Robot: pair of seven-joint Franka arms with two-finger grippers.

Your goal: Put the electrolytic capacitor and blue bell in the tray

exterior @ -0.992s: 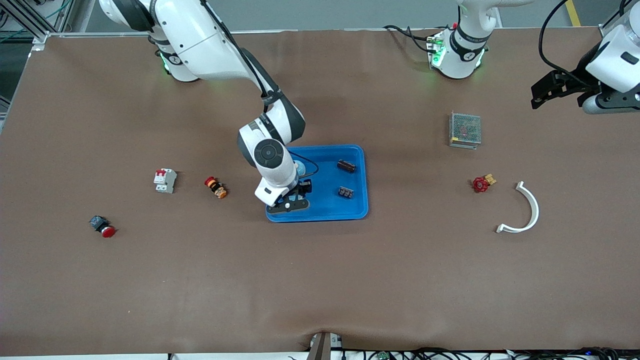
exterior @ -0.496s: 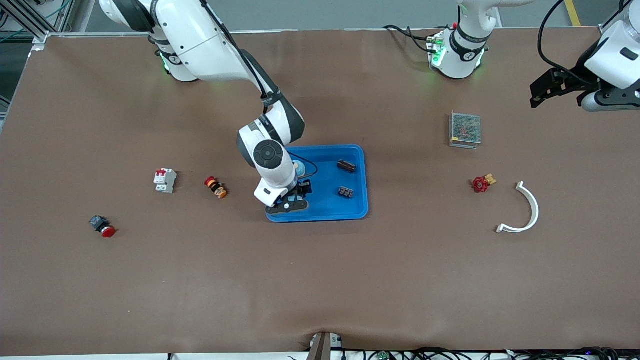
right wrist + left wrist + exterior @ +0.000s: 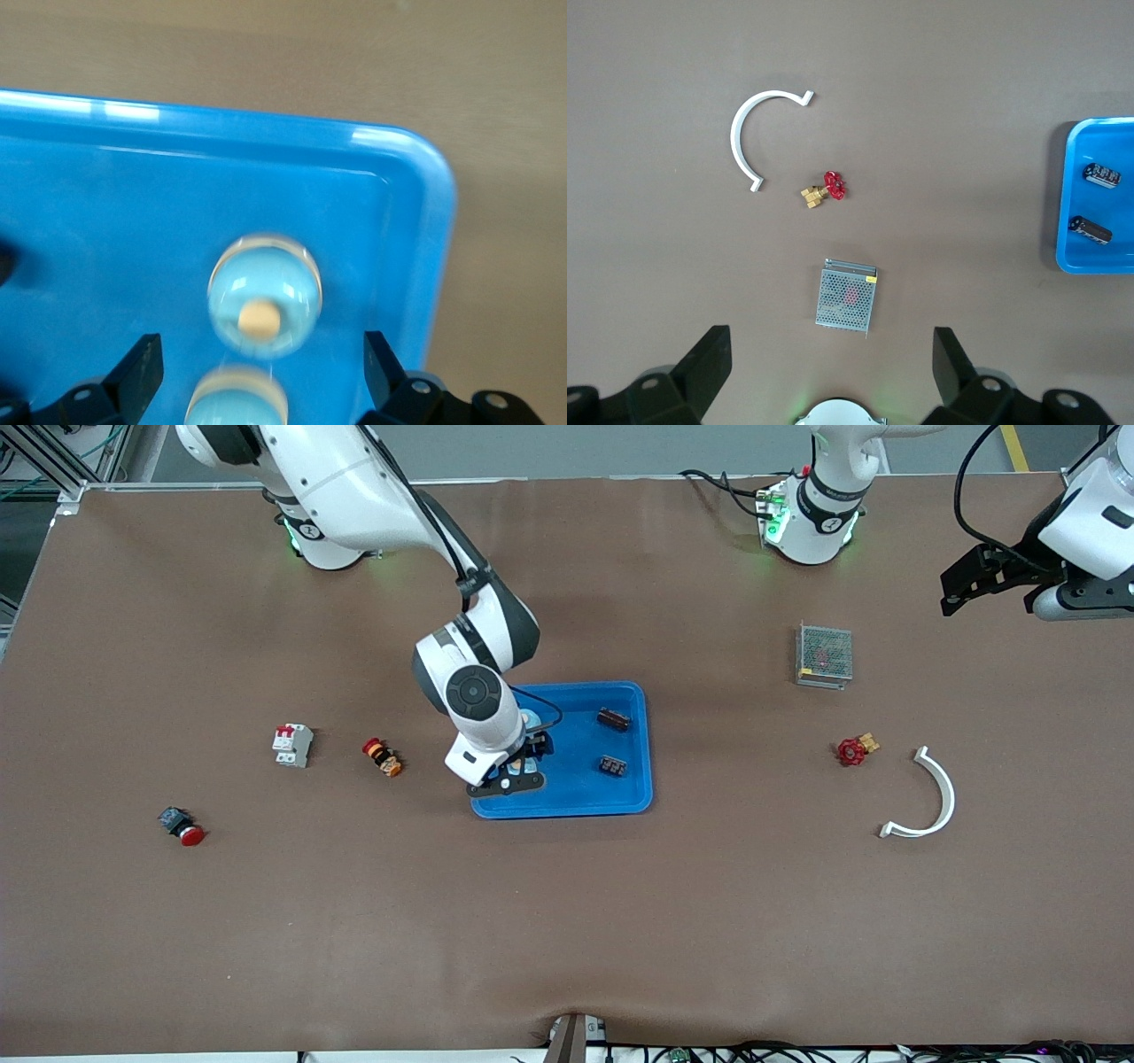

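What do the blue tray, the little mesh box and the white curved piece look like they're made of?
The tray looks like glossy moulded plastic: bright highlights run along its rounded rim. The mesh box seems to be grey perforated sheet metal, with a dull sheen and rows of small holes. The white curved piece is probably matte plastic, uniformly white, though that is less certain.

Brown worktop [image 3: 567, 921]: blue tray [image 3: 580, 802], mesh box [image 3: 824, 655], red valve [image 3: 852, 752], white curved bracket [image 3: 937, 797], breaker [image 3: 291, 744], two pushbuttons [image 3: 182, 826].
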